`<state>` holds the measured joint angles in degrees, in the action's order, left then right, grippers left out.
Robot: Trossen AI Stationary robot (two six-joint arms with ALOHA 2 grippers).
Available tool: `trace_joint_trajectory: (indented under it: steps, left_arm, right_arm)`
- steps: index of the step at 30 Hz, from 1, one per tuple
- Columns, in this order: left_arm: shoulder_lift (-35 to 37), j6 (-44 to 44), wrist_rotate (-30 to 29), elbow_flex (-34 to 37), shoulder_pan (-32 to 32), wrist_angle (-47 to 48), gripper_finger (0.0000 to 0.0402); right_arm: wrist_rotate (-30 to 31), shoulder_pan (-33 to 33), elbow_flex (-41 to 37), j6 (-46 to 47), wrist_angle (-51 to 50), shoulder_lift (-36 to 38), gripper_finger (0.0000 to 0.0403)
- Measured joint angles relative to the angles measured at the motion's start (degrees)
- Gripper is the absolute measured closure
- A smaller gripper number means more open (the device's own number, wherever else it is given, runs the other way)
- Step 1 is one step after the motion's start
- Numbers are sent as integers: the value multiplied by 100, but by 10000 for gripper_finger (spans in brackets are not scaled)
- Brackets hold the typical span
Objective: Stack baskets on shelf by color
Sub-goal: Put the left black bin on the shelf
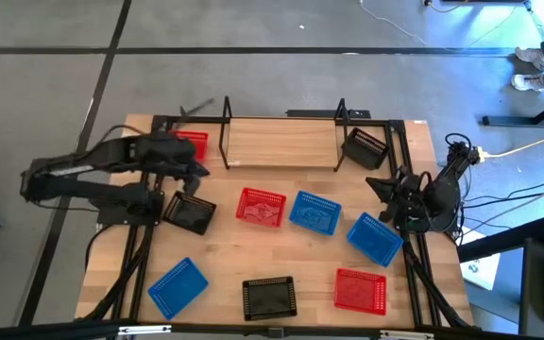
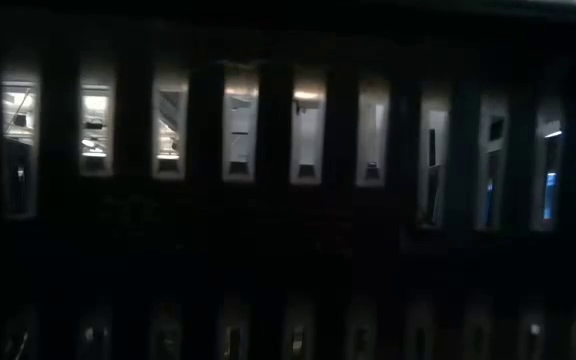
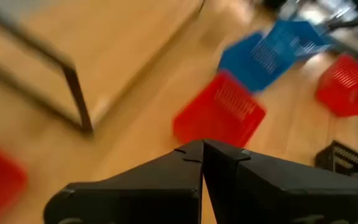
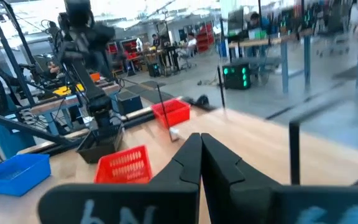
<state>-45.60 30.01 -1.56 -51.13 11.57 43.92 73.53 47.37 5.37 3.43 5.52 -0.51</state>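
The left claw (image 1: 199,170) hangs with its fingers pressed together on nothing, above the bench's (image 1: 225,269) left half, between the red perforated plastic basket (image 1: 193,144) parked beside the left end of the shelf and the black mesh basket (image 1: 192,212) lying just below the claw in the high view. That black basket is the nearest loose one to this arm; it sits slightly askew, its long side running roughly across the bench with a small tilt. A little further toward the middle lies another red mesh basket (image 1: 261,207), its long axis also crosswise and tilted, with a blue mesh basket (image 1: 314,212) just beside it; from the left wrist view the red one (image 3: 219,115) lies straight ahead of the closed fingertips. The pale slatted wooden shelf (image 1: 281,144) with thin black posts runs crosswise at the far edge and carries no baskets on its board. The right claw (image 1: 391,186), likewise closed and empty, is moving over the bench's right part, near a tilted blue basket (image 1: 376,238) and below a black basket (image 1: 365,146) at the shelf's right end. By my reading, the left arm is better placed for either the black or the middle red basket.
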Motion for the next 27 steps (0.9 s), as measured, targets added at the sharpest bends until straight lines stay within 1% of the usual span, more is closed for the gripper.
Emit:
trace_joint_trajectory:
  steps: [3,6,9,13,17,20,21,23,27]
  left_arm:
    - [-452,838,2,-156,-136,376,401]
    - [-599,1505,146,-152,-242,587,401]
    - [-619,1837,330,-152,-364,671,401]
    - [-595,2066,323,-150,-546,640,401]
    - [-514,2058,322,-147,-673,642,401]
    - [-499,2048,317,-147,-743,641,401]
    - [-501,2049,317,-147,-760,641,401]
    - [-501,2058,319,-147,-782,641,401]
    - [-503,2212,356,-147,-793,619,401]
  right_arm:
    - [6,0,261,-544,131,-25,397]
    - [-51,0,598,-826,123,-204,397]
    - [-545,0,979,-966,116,-506,397]
    - [-1412,0,1483,-943,-148,-999,397]
    - [-2493,2,1860,-449,-968,-1478,397]
    - [-3439,2,2018,-114,-1538,-1692,397]
    - [-3668,1,2048,27,-1686,-1737,397]
    - [-3948,0,2074,421,-1884,-1788,397]
    - [-4028,0,2074,1001,-2241,-1790,397]
